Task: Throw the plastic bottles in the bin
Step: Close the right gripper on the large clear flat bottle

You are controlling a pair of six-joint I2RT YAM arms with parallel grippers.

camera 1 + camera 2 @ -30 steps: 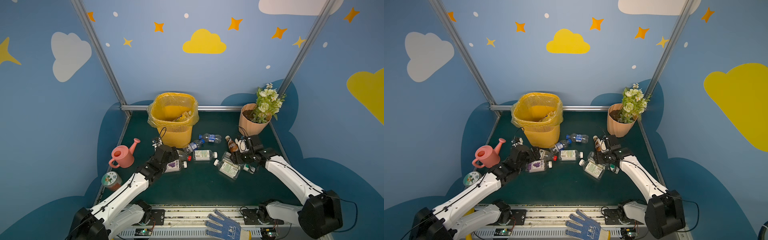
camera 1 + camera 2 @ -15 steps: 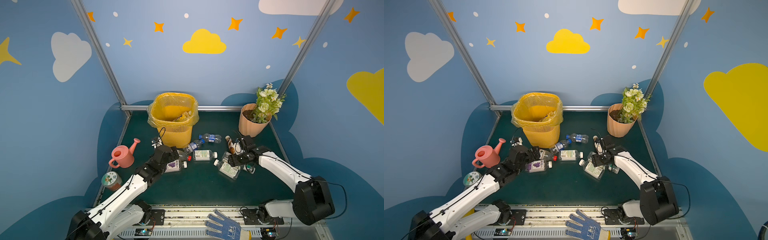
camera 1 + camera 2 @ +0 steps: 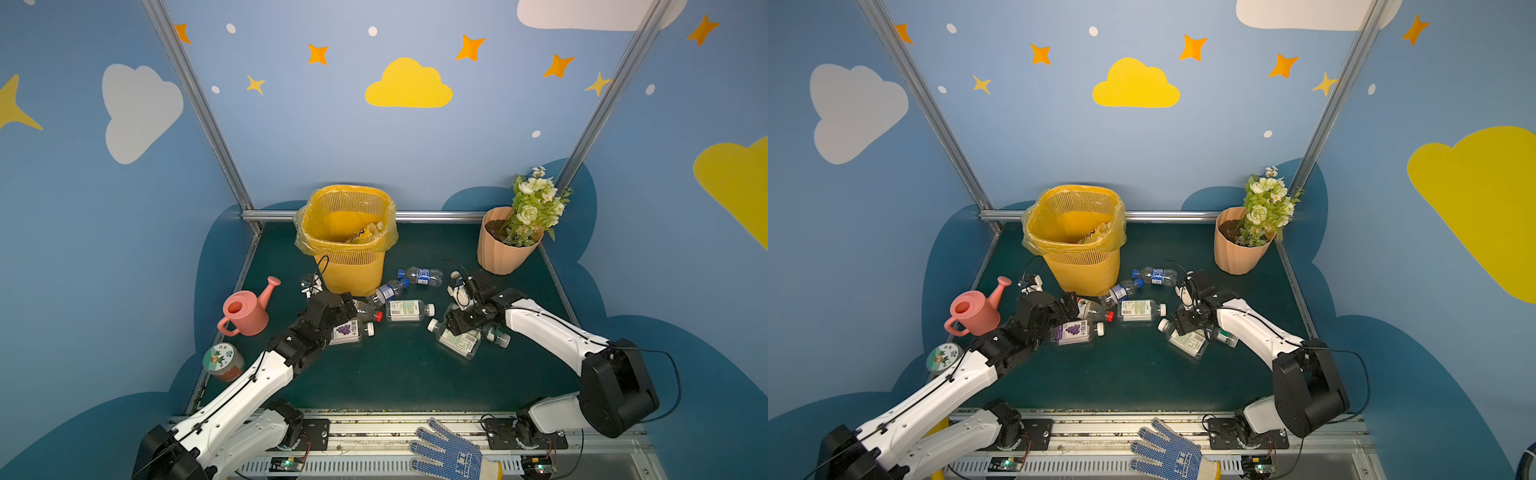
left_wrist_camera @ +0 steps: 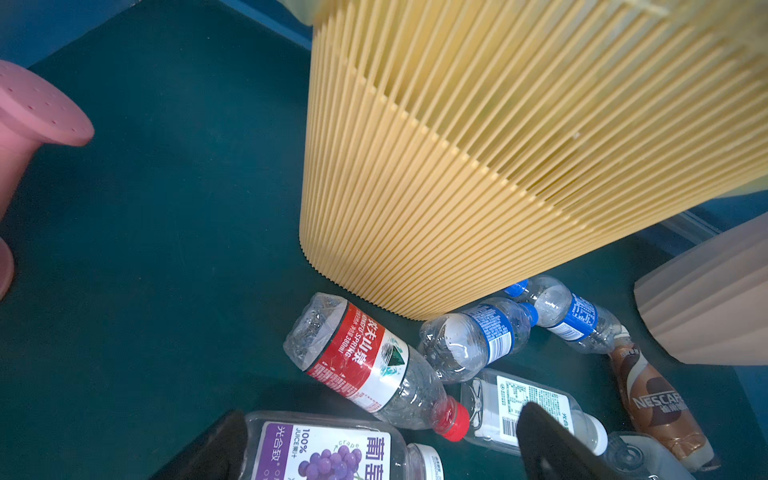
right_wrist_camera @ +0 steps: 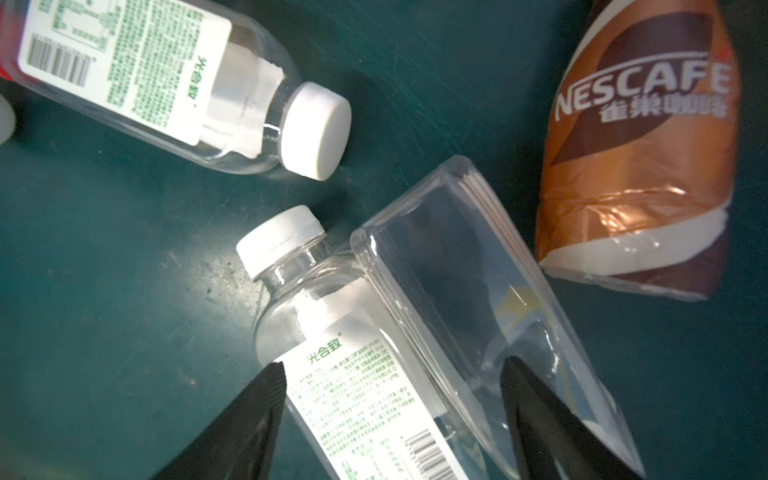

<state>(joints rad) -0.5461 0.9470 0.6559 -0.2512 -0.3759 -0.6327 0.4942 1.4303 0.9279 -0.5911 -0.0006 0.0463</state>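
Reach-to-grasp step: left pincer [image 4: 380, 419] released over grape-label bottle [image 4: 328, 453]; right pincer [image 5: 392, 365] released astride white-label bottle [image 5: 345, 374]; both flat on table [image 3: 395, 374] near bin [image 3: 349, 257]; next, likely: lower, clench, lift over rim

Reference: 12 o'clock points to the back wall.
Bin [image 3: 347, 266]: on the table [image 3: 395, 382] at 12 o'clock, near the back rail [image 3: 436, 216].
Flower pot [image 3: 498, 257]: 3 o'clock of the bin, back right corner.
Watering can [image 3: 245, 316]: 8 o'clock of the bin, apart.
Jar [image 3: 222, 361]: 7 o'clock of the watering can, at the table edge.
Far water bottle [image 3: 422, 275]: 4 o'clock of the bin.
Near water bottle [image 3: 388, 290]: 5 o'clock, just beside the bin's base.
Barcode bottle [image 3: 409, 311]: 4 o'clock of the near water bottle.
Spring-water bottle [image 3: 368, 312]: 9 o'clock of the barcode bottle.
Grape-juice bottle [image 3: 349, 331]: 7 o'clock of the spring-water bottle.
Coffee bottle [image 5: 636, 166]: 3 o'clock of the far water bottle.
Leaning bottle [image 5: 478, 291]: resting on a labelled bottle [image 3: 459, 343], 4 o'clock of the barcode bottle.
Glove [image 3: 451, 453]: front rail [image 3: 374, 428], 6 o'clock.
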